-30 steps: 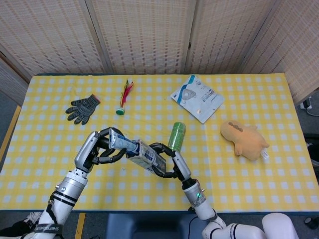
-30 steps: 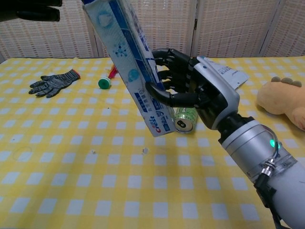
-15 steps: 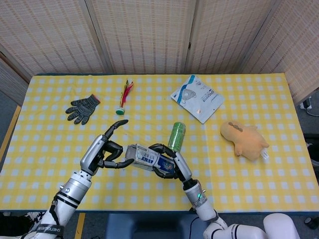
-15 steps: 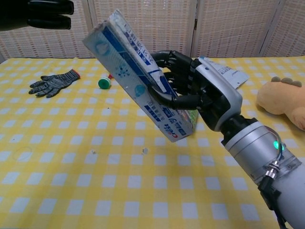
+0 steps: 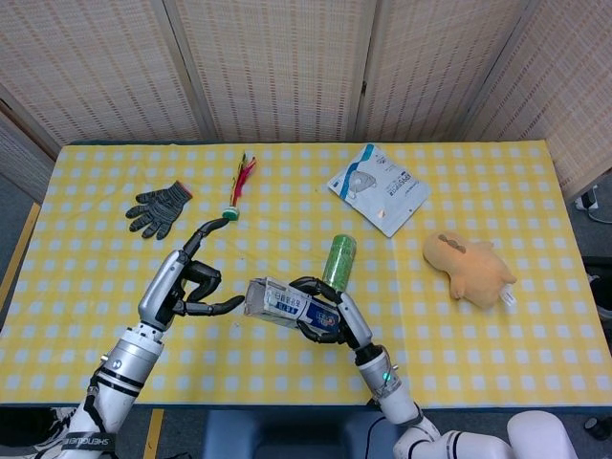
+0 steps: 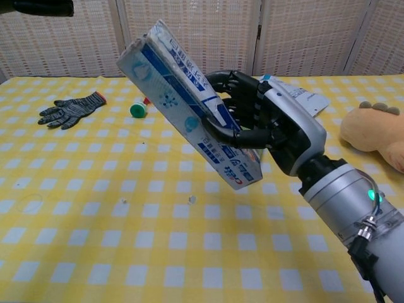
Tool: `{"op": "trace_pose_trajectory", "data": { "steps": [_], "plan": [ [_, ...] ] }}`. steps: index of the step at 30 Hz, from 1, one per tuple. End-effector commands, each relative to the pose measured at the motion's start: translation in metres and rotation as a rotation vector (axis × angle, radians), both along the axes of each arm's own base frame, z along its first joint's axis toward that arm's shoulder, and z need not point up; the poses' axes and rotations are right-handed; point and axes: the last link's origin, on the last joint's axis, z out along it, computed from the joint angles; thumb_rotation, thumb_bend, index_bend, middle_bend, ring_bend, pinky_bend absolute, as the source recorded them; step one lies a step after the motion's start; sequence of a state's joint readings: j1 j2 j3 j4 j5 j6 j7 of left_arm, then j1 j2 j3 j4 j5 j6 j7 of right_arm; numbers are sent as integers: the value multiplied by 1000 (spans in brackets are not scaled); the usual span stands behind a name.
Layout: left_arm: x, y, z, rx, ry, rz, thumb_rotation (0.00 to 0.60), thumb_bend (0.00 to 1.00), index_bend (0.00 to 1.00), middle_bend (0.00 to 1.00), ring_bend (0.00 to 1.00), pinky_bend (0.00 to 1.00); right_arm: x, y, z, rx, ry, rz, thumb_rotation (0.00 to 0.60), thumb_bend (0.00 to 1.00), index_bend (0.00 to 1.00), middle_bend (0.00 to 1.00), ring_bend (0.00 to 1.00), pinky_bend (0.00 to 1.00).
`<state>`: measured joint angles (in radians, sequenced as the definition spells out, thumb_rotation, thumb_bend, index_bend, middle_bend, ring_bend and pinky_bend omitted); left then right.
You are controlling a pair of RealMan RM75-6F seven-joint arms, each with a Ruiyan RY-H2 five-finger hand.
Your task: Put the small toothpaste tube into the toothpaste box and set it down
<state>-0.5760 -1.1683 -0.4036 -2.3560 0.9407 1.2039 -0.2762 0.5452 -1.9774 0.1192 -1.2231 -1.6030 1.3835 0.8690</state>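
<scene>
The right hand [image 6: 262, 129] grips the toothpaste box [image 6: 189, 113], tilted above the tabletop [image 5: 478, 335]. The left hand [image 5: 186, 282] is spread, holding nothing. The tube is not visible, presumably inside. Risk: tilted release may topple the box or eject the tube

A glove [image 5: 158, 207] lies near the table's [image 5: 86, 316] far left corner, a shuttlecock [image 5: 239, 185] right of it, a mask packet [image 5: 380, 187] further right, a plush toy [image 5: 466, 267] toward the right edge, a can [image 5: 338, 261] mid-table.
</scene>
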Motion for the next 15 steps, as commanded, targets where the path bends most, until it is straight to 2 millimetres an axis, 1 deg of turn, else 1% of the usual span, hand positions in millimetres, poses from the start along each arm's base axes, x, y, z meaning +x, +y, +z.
{"op": "trace_pose_trajectory", "data": {
  "steps": [1, 2, 3, 4, 5, 6, 7, 8, 9, 12, 13, 15],
  "plan": [
    [-15, 1, 17, 189, 163, -9, 600, 199, 252, 997, 992, 1000, -8, -1, 3, -28, 57, 7, 600, 390, 349, 308, 352, 375],
    [-22, 2, 20, 246, 228, -18, 600, 200, 306, 971, 966, 1000, -11, -2, 4, -40, 88, 11, 600, 390, 349, 308, 352, 375],
    [-28, 2, 22, 283, 280, -30, 600, 200, 374, 910, 916, 993, -14, -3, 5, -50, 111, 15, 600, 390, 349, 308, 353, 375],
    [-36, 2, 23, 319, 355, -57, 600, 200, 404, 859, 878, 979, -18, -3, 7, -63, 146, 21, 600, 390, 349, 308, 353, 375],
    [-45, 1, 24, 335, 407, -69, 600, 200, 431, 777, 816, 943, -21, -3, 9, -77, 173, 25, 600, 390, 349, 308, 353, 375],
    [-53, 0, 25, 348, 454, -78, 600, 199, 440, 701, 744, 884, -25, -4, 10, -90, 204, 29, 600, 390, 349, 308, 353, 375],
    [-64, -1, 26, 360, 507, -92, 600, 198, 439, 645, 675, 821, -29, -4, 10, -104, 248, 36, 600, 389, 349, 308, 352, 375],
    [-73, -2, 27, 366, 544, -97, 600, 197, 437, 586, 591, 732, -33, -4, 11, -111, 279, 39, 600, 390, 348, 308, 352, 375],
    [-82, -3, 28, 372, 584, -102, 600, 196, 430, 525, 500, 614, -37, -4, 11, -117, 307, 40, 600, 390, 348, 308, 353, 375],
    [-112, -7, 32, 403, 709, -112, 600, 196, 405, 418, 338, 379, -48, -6, 11, -130, 388, 37, 600, 390, 353, 308, 354, 375],
    [-123, -9, 32, 408, 749, -110, 600, 195, 396, 398, 303, 335, -52, -7, 12, -137, 419, 39, 600, 390, 355, 309, 354, 375],
    [-138, -13, 34, 414, 800, -104, 600, 195, 379, 360, 248, 258, -57, -7, 14, -152, 466, 45, 600, 389, 356, 309, 354, 375]
  ]
}}
